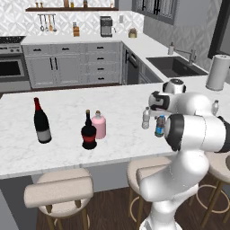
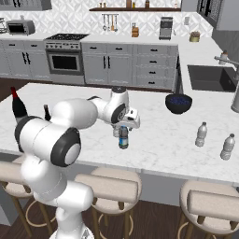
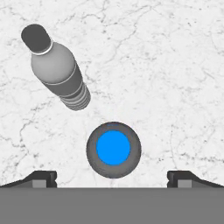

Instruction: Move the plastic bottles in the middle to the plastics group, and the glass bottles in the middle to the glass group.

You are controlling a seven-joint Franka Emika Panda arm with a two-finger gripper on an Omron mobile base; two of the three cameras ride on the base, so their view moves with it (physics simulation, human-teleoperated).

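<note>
The two-finger tool point(image 3: 112, 179) was directed straight down at the white marbled surface point(image 1: 67, 148), its jaws spread wide and holding nothing. In the hand view the small dark plastic bottle with blue label and blue cap point(image 3: 113, 149) stood upright between the two dark fingertips point(image 3: 43, 178), apart from each. The small clear plastic bottle with a dark grey cap point(image 3: 57, 68) stood just beside it, not touching.

In the left base view the dark blue-capped bottle point(image 1: 159, 126) and the clear bottle point(image 1: 146, 117) stood near the middle of the surface, partly screened by the white arm. To their left the squat pink cylindrical glass bottle with a pale neck point(image 1: 99, 125) stood just beside the squat dark bottle with a red label point(image 1: 89, 131); contact between the two could not be determined. The tall dark wine bottle with red top and grey label point(image 1: 41, 121) stood further left, apart.

In the right base view two further small clear bottles point(image 2: 201, 134) point(image 2: 228, 147) stood well to the right, near a dark bowl point(image 2: 178, 103).
</note>
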